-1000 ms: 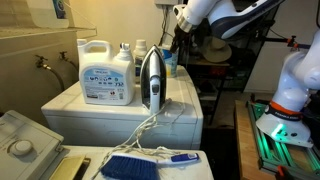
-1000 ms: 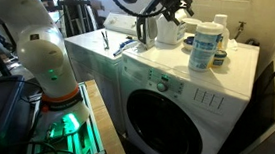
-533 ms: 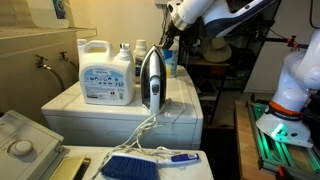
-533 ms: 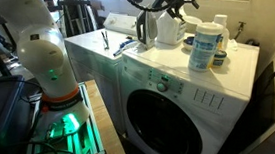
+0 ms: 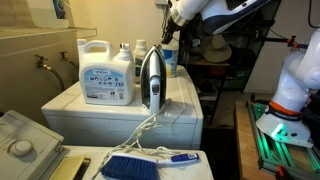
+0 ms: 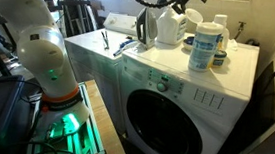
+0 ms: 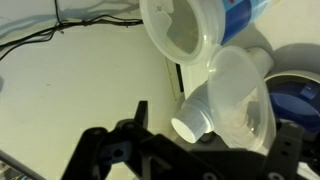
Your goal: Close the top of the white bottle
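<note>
While the hand (image 5: pixel 166 30) is hanging high over the back of the washer's top, close to the tops of the things there, its two fingers are standing apart and gripping nothing. In the wrist view the dark fingers (image 7: pixel 138 112) are framing the scene from below, with open space between them.

The white bottle (image 7: pixel 232 95) is showing in that gap, seen from above, its small round white top pointing toward the camera. I cannot tell from here whether that top is open or closed. The bottle is sitting just beside a blue-labelled bottle (image 7: pixel 190 30) with a clear cup-shaped cap, and a dark blue round thing (image 7: pixel 300 95) is lying at its other side. The hand is not touching any of them.

In both exterior views the pale surface (image 5: pixel 180 105) is carrying an upright iron (image 5: pixel 151 78) and a large detergent jug (image 5: pixel 107 70) beside it. In an exterior view the hand (image 6: pixel 179 0) is hovering above the jug (image 6: pixel 169 28) and the iron (image 6: pixel 144 27), while the blue-labelled bottle (image 6: pixel 207 45) is standing apart from them, nearer the bare edge of the surface (image 6: pixel 174 65).
</note>
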Tool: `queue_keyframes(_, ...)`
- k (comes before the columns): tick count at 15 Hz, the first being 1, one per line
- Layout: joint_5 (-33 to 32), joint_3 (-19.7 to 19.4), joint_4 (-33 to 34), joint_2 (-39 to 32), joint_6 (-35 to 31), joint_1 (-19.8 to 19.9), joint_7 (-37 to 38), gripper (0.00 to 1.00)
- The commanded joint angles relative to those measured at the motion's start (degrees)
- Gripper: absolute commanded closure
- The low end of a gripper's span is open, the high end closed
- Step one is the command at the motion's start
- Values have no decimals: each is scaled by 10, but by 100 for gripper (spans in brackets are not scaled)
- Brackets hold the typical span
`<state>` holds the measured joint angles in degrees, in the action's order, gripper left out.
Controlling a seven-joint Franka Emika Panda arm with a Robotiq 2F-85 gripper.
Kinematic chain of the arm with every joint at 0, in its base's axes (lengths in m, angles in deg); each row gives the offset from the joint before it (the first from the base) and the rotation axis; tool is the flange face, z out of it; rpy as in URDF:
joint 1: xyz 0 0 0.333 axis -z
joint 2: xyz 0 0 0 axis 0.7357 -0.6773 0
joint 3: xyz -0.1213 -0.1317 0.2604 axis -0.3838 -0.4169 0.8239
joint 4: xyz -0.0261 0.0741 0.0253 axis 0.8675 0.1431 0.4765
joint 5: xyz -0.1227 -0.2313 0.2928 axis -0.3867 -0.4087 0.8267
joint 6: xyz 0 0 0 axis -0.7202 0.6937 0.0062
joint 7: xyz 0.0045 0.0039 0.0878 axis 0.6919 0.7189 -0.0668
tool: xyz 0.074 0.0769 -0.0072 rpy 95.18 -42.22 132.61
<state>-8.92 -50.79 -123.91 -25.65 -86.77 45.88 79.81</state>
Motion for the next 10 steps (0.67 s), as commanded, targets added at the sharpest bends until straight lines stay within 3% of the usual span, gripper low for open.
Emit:
queue_keyframes(1,3,-11,-1,10,25,0,-6,0)
queue_keyframes(10,30,-22,1,47,86,3,1,0)
